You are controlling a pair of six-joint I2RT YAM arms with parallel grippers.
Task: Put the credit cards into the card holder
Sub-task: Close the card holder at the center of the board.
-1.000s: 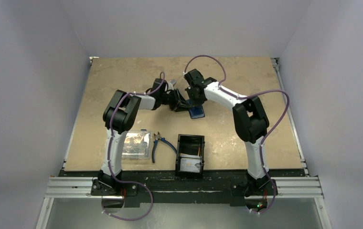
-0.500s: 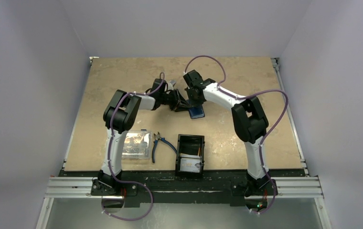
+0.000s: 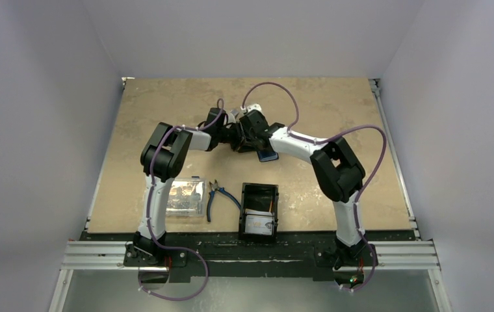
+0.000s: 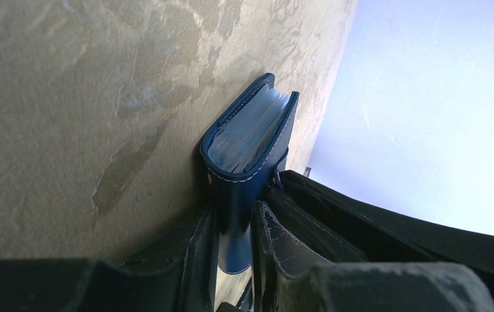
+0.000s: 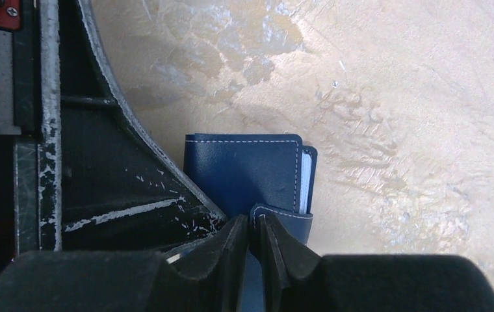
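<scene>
From above, the left tool [image 3: 247,144] and right tool [image 3: 259,143] crowd over the blue wallet [image 3: 268,155] in the middle of the surface [image 3: 335,104]. The likeliest trouble is the two pulling against each other, so the wallet twists or slips free. A white card [image 3: 258,225] lies in the black tray [image 3: 244,195] near the front edge. In the left wrist view, the folded wallet [image 4: 247,136] shows pale edges inside, its near end clamped between the left tool's fingers [image 4: 277,247]. In the right wrist view, the right tool [image 5: 253,227] is opening at the wallet's strap [image 5: 286,221] (a small tab, easily lost), with the wallet's body just beyond its tips.
</scene>
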